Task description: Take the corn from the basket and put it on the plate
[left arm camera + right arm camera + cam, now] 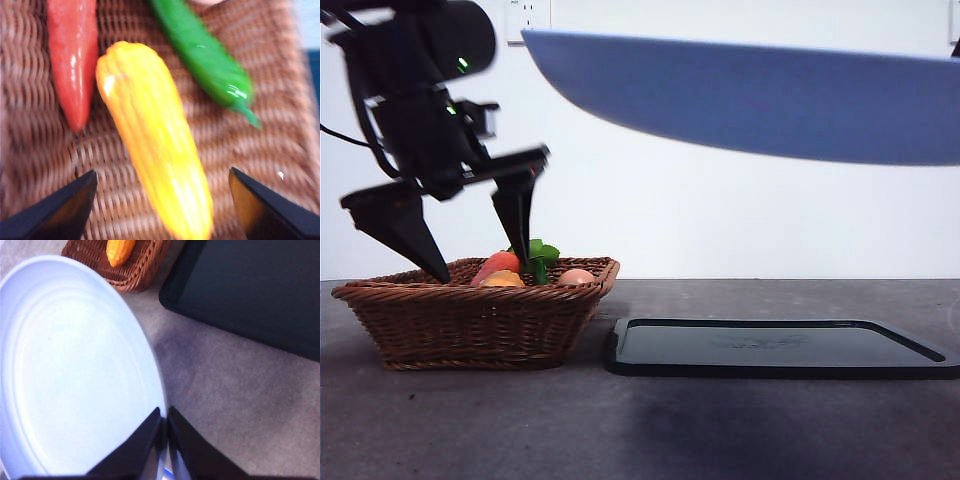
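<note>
Straddling the corn (155, 150) inside the basket (470, 315), the left gripper (480, 245) spreads wide; the right gripper (164, 427) pinches the plate (75, 370) rim aloft.

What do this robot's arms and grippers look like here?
The left gripper is all black, with two wedge-shaped jaws tapering to points. Its blocky black wrist carries small green indicator lights and a thin black cable at one side. The right gripper shows the same matte black tapered jaws. No markings are visible.
</note>
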### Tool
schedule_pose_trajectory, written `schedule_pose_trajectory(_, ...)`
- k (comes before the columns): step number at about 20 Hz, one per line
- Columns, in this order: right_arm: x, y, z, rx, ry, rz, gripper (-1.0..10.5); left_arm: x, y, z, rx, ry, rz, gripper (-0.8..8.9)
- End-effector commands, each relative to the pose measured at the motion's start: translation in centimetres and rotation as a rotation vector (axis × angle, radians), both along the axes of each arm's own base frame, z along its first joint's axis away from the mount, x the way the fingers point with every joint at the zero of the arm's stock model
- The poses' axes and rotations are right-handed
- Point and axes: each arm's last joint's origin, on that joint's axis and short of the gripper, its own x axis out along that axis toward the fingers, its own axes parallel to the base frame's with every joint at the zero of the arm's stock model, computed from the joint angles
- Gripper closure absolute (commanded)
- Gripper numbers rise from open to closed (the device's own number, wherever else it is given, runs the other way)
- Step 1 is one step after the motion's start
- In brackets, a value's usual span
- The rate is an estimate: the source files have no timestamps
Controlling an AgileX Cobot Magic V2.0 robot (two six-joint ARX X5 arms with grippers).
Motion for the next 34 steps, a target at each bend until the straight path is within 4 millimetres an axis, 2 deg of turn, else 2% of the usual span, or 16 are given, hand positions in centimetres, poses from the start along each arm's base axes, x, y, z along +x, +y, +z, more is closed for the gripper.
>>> schedule_pose_trajectory(1, 0.1, 0.1, 0.7, 0.018, -0.014, -0.005, 9.4, 1.4, -1.0, -0.7, 0.031, 0.016, -0.003, 4.00)
schedule_pose_trajectory(4, 0.1, 0.1, 0.7, 0.018, -0.018, -0.004, 9.4, 2.6, -1.6, -1.8, 0.043, 0.044, -0.004, 4.00)
schedule_pose_trajectory(8, 0.2, 0.1, 0.8, 0.019, -0.032, -0.009, 9.4, 2.9, -1.8, -3.3, 0.059, 0.084, -0.003, 4.16)
schedule_pose_trajectory(14, 0.4, 0.2, 0.9, 0.029, -0.058, -0.009, 9.4, 2.8, -2.1, -3.4, 0.059, 0.089, -0.008, 6.07)
schedule_pose_trajectory(17, 0.4, 0.2, 0.9, 0.028, -0.058, -0.008, 9.4, 2.5, -1.8, -2.9, 0.063, 0.099, -0.004, 6.12)
schedule_pose_trajectory(19, 0.5, 0.2, 0.9, 0.012, -0.065, -0.024, 9.4, 2.0, -1.5, -1.4, 0.051, 0.072, -0.002, 6.12)
schedule_pose_trajectory(22, 1.3, 0.3, 0.4, -0.027, -0.044, -0.042, 9.4, 0.6, -0.9, 2.6, 0.003, -0.035, -0.001, 6.12)
schedule_pose_trajectory(26, 4.8, 1.2, -1.1, -0.050, 0.006, -0.061, 9.4, -2.9, -0.3, 8.7, -0.098, -0.194, -0.043, 6.12)
schedule_pose_trajectory(28, 7.0, 1.9, -2.3, -0.050, 0.034, -0.074, 9.4, -4.7, -0.7, 10.6, -0.173, -0.230, -0.114, 6.12)
schedule_pose_trajectory(30, 9.0, 2.2, -3.5, -0.006, 0.076, -0.087, 9.4, -6.0, -2.1, 11.2, -0.205, -0.234, -0.188, 6.12)
schedule_pose_trajectory(34, 11.6, 2.4, -4.9, 0.085, 0.124, -0.114, 9.4, -7.9, -5.9, 10.4, -0.193, -0.217, -0.357, 6.12)
